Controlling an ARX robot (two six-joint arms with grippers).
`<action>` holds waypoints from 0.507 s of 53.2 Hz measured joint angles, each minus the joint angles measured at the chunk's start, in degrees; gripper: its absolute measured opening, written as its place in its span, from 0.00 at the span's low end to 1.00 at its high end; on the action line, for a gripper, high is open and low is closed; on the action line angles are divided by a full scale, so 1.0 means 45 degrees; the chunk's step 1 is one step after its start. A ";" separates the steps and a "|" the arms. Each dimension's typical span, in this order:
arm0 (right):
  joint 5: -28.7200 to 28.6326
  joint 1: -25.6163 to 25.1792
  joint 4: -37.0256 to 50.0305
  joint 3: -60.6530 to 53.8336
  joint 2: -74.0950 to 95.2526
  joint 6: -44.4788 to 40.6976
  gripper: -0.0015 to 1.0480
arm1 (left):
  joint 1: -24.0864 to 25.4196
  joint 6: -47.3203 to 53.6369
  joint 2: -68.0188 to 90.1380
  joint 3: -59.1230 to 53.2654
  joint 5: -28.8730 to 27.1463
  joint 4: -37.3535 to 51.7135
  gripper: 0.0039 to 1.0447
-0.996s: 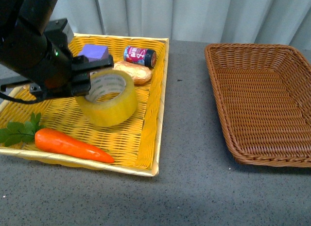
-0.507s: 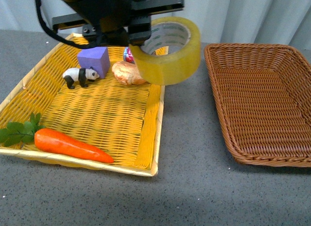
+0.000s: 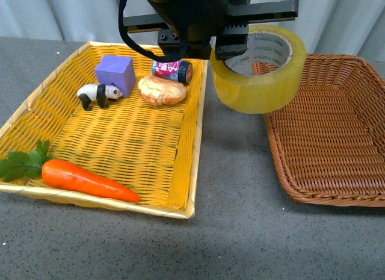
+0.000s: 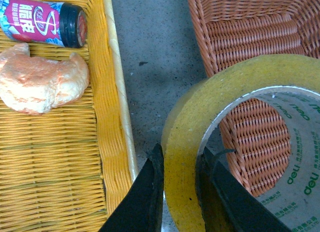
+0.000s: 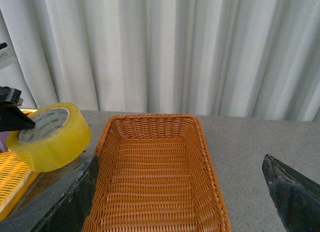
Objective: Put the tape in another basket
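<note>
My left gripper [image 3: 231,51] is shut on the wall of the tape [image 3: 260,69], a wide yellowish roll with a white core and green print. It holds the roll in the air over the gap between the two baskets, at the brown basket's [image 3: 337,123] far-left rim. In the left wrist view the two black fingers [image 4: 145,192] pinch the tape's wall [image 4: 182,157], one outside and one inside the core. The tape [image 5: 50,137] and empty brown basket [image 5: 155,177] also show in the right wrist view. My right gripper [image 5: 180,197] is open and empty, short of the basket's near end.
The yellow tray basket [image 3: 36,105] holds a purple cube [image 3: 115,74], a panda figure [image 3: 98,94], a bread roll [image 3: 161,90], a small red bottle [image 3: 172,69] and a carrot [image 3: 87,180] with leaves. Grey tabletop [image 3: 234,171] lies between the baskets. White curtains hang behind.
My left gripper has lifted the tape out of the yellow tray and carried it right, from above the tray's right edge to the brown basket's left rim.
</note>
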 joint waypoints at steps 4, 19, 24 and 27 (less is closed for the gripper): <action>-0.0005 0.0005 0.0000 0.0000 0.0000 0.0000 0.91 | 0.0005 0.0034 0.0000 0.0000 -0.0010 0.0000 0.15; 0.0000 0.0005 0.0000 0.0000 0.0000 0.0000 0.91 | 0.0044 0.0039 0.0000 0.0000 -0.0015 0.0000 0.15; 0.0063 0.0010 -0.0019 0.0010 0.0019 0.0005 0.91 | 0.0049 0.0044 0.0000 0.0000 -0.0015 0.0000 0.15; 0.2312 0.0500 -0.2399 0.1117 0.1549 -0.0044 0.91 | 0.0049 0.0044 0.0000 0.0005 -0.0015 0.0000 0.15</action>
